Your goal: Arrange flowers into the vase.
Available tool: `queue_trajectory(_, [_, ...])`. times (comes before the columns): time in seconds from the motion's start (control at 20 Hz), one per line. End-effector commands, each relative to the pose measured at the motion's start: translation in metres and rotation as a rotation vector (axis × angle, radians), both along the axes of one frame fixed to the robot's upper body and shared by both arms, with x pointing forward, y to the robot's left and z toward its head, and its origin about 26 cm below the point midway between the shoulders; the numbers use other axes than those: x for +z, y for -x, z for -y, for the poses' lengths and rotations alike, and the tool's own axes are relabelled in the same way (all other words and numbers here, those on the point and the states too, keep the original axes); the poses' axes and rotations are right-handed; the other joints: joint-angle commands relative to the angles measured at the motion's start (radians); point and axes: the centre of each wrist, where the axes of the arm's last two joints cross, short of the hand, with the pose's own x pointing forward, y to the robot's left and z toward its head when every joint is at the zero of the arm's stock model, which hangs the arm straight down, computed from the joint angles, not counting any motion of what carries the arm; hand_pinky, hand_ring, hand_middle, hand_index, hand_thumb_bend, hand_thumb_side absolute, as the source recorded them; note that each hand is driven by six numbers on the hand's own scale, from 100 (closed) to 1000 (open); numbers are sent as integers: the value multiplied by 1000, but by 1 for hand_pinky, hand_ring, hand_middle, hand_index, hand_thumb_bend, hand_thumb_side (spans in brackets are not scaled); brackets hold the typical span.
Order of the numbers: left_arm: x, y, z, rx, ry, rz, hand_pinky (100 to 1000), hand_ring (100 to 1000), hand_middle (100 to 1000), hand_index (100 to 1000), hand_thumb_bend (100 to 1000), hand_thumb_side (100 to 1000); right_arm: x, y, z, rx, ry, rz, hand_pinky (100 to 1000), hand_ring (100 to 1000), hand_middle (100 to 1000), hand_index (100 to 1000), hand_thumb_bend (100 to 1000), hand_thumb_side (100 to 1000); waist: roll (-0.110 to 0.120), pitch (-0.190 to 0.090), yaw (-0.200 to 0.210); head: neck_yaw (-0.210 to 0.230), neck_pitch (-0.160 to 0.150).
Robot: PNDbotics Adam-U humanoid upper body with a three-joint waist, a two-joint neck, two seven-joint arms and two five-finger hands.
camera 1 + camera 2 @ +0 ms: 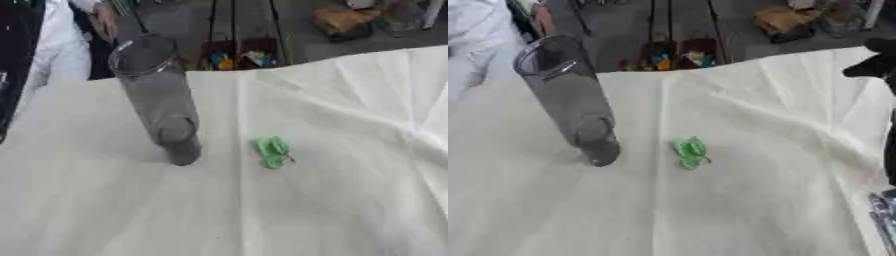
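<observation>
The right robot hand [874, 64] shows, as a dark shape at the counter's right edge in the right eye view, hanging above the white cloth [763, 190]; whether its fingers are spread or curled cannot be told, and nothing is seen in it. The left robot hand is a dark shape at the left edge of the left eye view. Well apart from the right one, near the middle of the counter, a small green piece [689, 152], perhaps a leaf or stem bit of a flower, lies flat on the cloth. Just beside it, toward the counter's left edge, the tall clear glass vase [157, 97] stands upright and looks empty. The step in hand seems to be fetching that green piece. To do it well, bring the fingers down over it from above, pinch it without bunching the cloth, then lift high enough to clear the vase's rim before lowering it in, keeping the arm off the glass so it does not tip.
</observation>
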Motion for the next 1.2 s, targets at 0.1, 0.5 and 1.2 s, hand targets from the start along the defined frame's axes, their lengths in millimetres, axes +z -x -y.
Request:
queue_trajectory(0.1, [8,15,2,104,16,-57,100,100,100,100,100,599,8,2,1,2,0,25,618,555,487,737,100,988,-6,-30,4,-8,7])
queue_trajectory(0.5, [0,22,11,80,-4,-77,100,100,100,100,100,599,8,2,1,4,-8,28,617,555,487,737,100,989,-10,-38,9,-12,6])
queue_trajectory(1.2, [-13,21,26,38,-14,-112,100,100,100,100,100,600,8,2,0,9,-16,27,616,556,488,737,100,991,-11,-50,17,-19,11])
